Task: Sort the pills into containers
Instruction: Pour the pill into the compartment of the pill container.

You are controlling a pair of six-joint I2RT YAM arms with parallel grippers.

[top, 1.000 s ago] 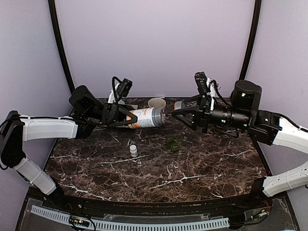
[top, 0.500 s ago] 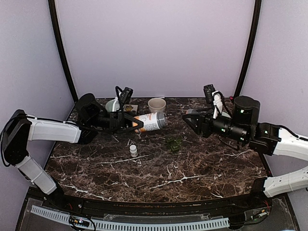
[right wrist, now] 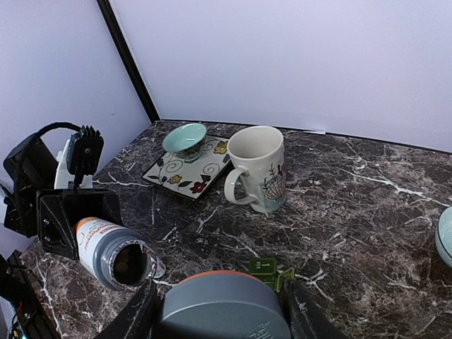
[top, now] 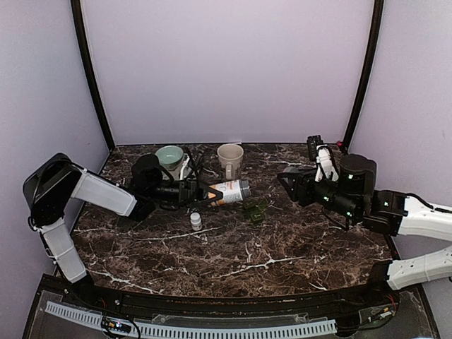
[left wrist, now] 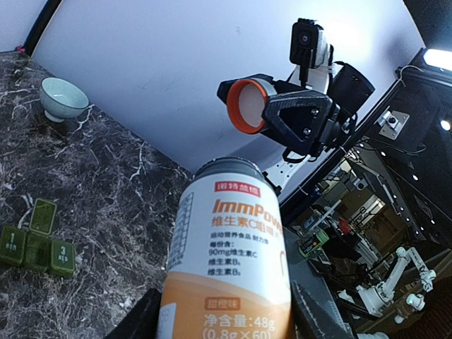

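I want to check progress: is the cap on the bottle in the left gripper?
No, the right wrist view shows the bottle with its mouth open, and the right gripper holds the cap.

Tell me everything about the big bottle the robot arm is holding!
The bottle is a plump, plastic-looking cylinder, grey-white with an orange band and printed writing. It lies on its side in the left gripper, well above the dark marble table. Its cap is off, held by the right gripper, so the round mouth gapes open, dark inside.
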